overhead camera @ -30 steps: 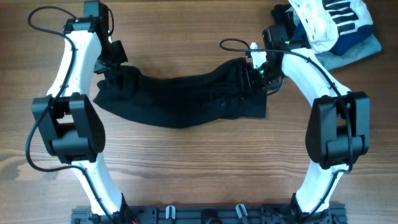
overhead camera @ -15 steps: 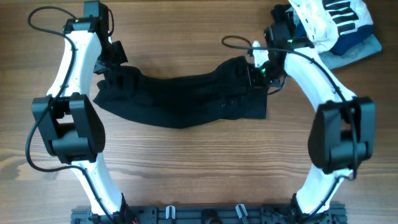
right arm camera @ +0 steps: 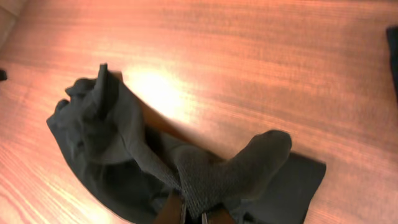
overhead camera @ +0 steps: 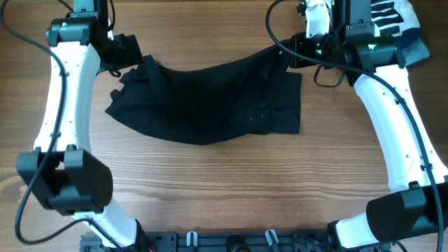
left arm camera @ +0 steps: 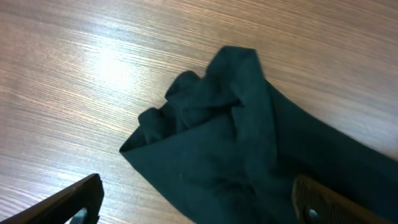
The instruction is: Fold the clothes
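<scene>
Logged clothes [overhead camera: 210, 105] as one limp black heap on the table [overhead camera: 224, 189], running from 10 to 2 o'clock in the overhead view, lower edge sagging toward centre. Noted left gripper [overhead camera: 134, 61] at 10 o'clock, beside the bunched left end. Seen from its wrist, fingers [left arm camera: 74, 202] spread wide over crumpled folds, gripping nothing. Noted right gripper [overhead camera: 291, 57] at 1 o'clock, pinched tight on the upper right corner of the clothes. Seen from its wrist, cloth drawn up into the closed tips, the rest trailing down to the wood. Recorded striped garment [overhead camera: 392, 17] over denim [overhead camera: 418, 49] at 2 o'clock, behind the right arm.
</scene>
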`<state>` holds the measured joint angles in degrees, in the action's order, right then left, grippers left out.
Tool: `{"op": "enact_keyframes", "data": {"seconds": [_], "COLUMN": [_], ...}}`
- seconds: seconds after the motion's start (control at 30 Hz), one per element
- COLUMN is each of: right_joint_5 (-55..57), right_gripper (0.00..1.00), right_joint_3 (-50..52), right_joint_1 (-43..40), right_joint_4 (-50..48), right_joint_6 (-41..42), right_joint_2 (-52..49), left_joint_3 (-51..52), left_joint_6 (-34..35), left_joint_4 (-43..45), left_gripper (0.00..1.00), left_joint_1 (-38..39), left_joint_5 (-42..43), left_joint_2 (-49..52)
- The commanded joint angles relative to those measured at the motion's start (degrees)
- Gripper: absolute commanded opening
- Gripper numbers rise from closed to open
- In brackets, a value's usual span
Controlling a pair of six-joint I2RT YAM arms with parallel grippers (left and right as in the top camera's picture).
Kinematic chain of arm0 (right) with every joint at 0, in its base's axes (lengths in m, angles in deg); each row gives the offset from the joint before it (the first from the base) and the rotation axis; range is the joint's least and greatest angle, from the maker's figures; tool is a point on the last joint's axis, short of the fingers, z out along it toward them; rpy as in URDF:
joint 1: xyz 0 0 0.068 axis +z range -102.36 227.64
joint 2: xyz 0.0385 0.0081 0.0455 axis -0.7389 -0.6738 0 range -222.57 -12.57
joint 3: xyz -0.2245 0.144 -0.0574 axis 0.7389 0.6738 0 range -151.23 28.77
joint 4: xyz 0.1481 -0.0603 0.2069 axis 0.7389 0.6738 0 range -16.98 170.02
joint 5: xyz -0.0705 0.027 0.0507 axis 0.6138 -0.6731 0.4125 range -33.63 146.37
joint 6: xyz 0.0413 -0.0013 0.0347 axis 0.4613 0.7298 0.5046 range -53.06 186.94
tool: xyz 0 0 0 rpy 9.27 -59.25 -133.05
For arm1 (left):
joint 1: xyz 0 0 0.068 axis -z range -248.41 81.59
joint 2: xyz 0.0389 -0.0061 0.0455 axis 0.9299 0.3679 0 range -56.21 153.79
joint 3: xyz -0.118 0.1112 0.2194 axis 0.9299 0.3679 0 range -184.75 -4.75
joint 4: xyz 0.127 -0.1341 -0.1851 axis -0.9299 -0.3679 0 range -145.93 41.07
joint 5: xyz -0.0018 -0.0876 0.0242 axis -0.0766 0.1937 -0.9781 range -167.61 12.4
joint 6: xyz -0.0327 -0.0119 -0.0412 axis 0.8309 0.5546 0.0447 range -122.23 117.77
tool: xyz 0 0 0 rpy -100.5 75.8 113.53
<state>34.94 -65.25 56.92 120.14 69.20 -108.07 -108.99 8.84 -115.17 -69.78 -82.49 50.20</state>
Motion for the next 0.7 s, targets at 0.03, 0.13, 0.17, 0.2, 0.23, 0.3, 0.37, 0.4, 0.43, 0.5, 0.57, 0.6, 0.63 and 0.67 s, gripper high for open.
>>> {"op": "enact_keyframes", "data": {"seconds": [0.03,0.13,0.17,0.2,0.23,0.3,0.37,0.4,0.43,0.5,0.57,0.6,0.63,0.67], "right_joint_5": [-0.9,2.8,5.5,6.8,9.4,8.7,5.2,3.6,3.0,2.9,2.9,2.8,2.5,2.5], "right_gripper": [0.04,0.04,0.04,0.04,0.04,0.04,0.04,0.04,0.04,0.04,0.04,0.04,0.04,0.04], "right_joint_3": [-0.9,-0.9,-0.9,-0.9,-0.9,-0.9,-0.9,-0.9,-0.9,-0.8,-0.8,-0.8,-0.8,-0.8], "right_joint_1": [-1.0,-2.6,-3.2,-3.7,-5.6,-8.9,-12.2,-13.2,-13.6,-13.6,-13.6,-13.6,-13.6,-13.6], "right_joint_4": [-3.2,-1.5,-0.9,-0.7,-0.5,-0.8,-1.1,-1.0,-0.8,-0.3,0.0,0.0,0.0,0.0], "right_joint_6": [-0.7,-0.7,-0.5,-0.3,0.5,0.9,0.9,0.7,0.7,0.3,0.3,0.3,0.3,0.3], "right_joint_2": [0.2,0.1,0.1,0.1,0.1,0.0,-0.2,-0.5,-0.7,-1.4,-2.3,-2.6,-2.6,-2.7], "left_joint_3": [-0.8,-0.8,-0.8,-0.8,-0.8,-0.8,-0.8,-0.8,-0.8,-0.8,-0.8,-0.8,-0.8,-0.8], "left_joint_6": [-2.4,-3.6,-3.6,-3.5,-3.2,-3.1,-3.1,-3.0,-2.9,-3.0,-2.9,-3.0,-3.0,-3.0], "left_joint_4": [0.4,3.3,4.0,4.5,5.5,6.9,8.4,9.2,10.0,11.6,13.6,13.9,13.9,13.4], "left_gripper": [1.00,1.00,1.00,1.00,1.00,1.00,1.00,1.00,1.00,1.00,0.99,0.99,0.98,0.97], "left_joint_1": [2.2,2.3,2.3,2.3,2.3,2.3,2.3,2.3,2.3,2.3,2.3,2.3,2.3,2.3], "left_joint_5": [0.7,5.2,5.5,5.5,5.5,5.5,5.5,5.5,5.7,7.4,9.6,10.5,11.9,13.4], "left_joint_2": [-0.4,3.3,4.4,5.6,7.5,10.1,12.5,13.5,14.3,16.1,18.1,18.7,19.3,20.0]}}
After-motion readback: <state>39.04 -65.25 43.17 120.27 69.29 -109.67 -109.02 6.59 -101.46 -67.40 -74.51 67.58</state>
